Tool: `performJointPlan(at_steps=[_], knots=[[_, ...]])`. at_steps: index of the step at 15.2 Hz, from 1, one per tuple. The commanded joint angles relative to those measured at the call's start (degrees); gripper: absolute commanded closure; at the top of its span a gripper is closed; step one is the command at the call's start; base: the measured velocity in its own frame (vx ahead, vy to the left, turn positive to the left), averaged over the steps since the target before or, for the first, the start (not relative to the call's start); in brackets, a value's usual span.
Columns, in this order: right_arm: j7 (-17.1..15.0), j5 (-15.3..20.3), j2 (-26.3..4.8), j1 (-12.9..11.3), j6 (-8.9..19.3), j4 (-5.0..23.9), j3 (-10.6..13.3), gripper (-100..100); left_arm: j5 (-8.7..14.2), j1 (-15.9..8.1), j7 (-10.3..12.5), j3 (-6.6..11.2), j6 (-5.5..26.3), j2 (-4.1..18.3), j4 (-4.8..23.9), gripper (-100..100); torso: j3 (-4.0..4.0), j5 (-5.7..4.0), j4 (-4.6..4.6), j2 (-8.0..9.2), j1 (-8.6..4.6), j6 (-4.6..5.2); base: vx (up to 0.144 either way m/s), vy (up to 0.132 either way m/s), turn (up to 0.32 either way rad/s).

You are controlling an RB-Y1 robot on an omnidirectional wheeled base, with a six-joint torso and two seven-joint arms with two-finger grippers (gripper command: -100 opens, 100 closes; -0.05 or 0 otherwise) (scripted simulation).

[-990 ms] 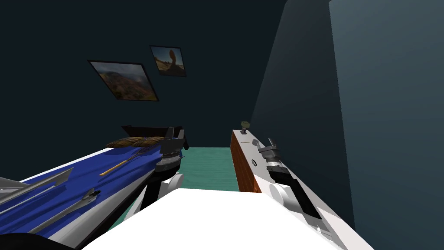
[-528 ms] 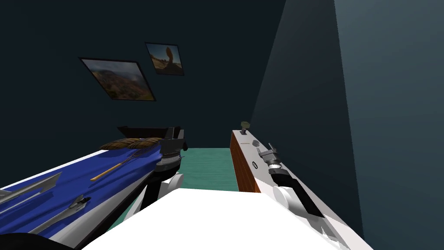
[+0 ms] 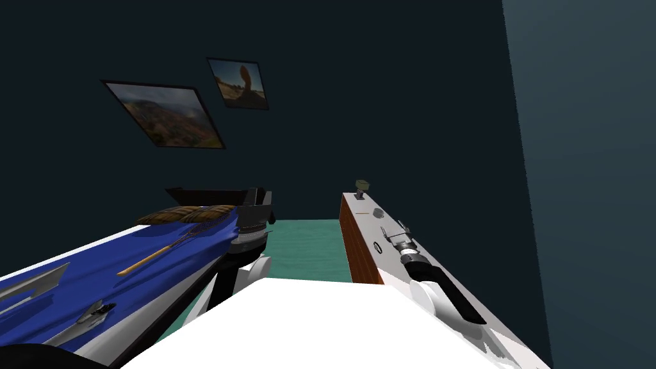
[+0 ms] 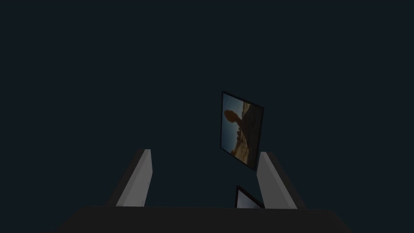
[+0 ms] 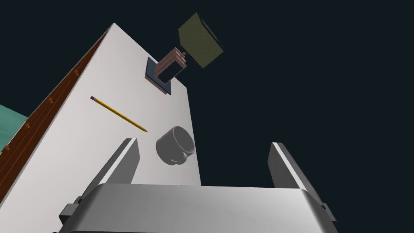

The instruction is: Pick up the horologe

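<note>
A small dark ring-shaped thing with a pale middle, which I take for the horologe (image 3: 377, 246), lies on the white top of a brown-fronted dresser (image 3: 366, 224). In the head view my right gripper (image 3: 392, 229) hovers just above that top, and the ring lies beside its wrist, behind the fingertips. In the right wrist view the right gripper (image 5: 202, 141) is open and holds nothing. Ahead of it stand a grey mug (image 5: 176, 145), a yellow pencil (image 5: 118, 114) and a small lamp (image 5: 178, 60) with an olive shade. My left gripper (image 4: 204, 150) is open, raised beside the bed.
A bed with a blue cover (image 3: 128, 262) runs along my left, with a racket (image 3: 168, 244), brown pillows (image 3: 186, 214) and grey tools on it. Teal floor (image 3: 307, 250) lies between bed and dresser. A dark wall (image 3: 576, 192) stands close behind the dresser.
I have moved forward, sliding the wall pictures and bed leftward. The right gripper has dropped lower and drawn back toward me over the dresser top, fingers still open.
</note>
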Motion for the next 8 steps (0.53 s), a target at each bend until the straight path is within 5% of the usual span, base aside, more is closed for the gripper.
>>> performJointPlan(at_steps=[1, 8], knots=[[-1.8, -1.4, 0.0, 0.5, 2.8, 0.4, -0.6, -100, 0.0, 0.0, 0.0, 0.0, 0.0, 0.0, 0.0, 0, 0.0, 0.0, 0.0, 0.0, 0.0, 0.0, 0.073, -0.014, -0.017], [-7.8, -6.2, -0.3, 1.9, 9.4, 3.4, -2.4, -100, 0.0, 0.0, 0.0, 0.0, 0.0, 0.0, 0.0, 0, -0.01, 0.0, 0.0, -0.01, 0.01, 0.0, 0.065, -0.006, -0.017]])
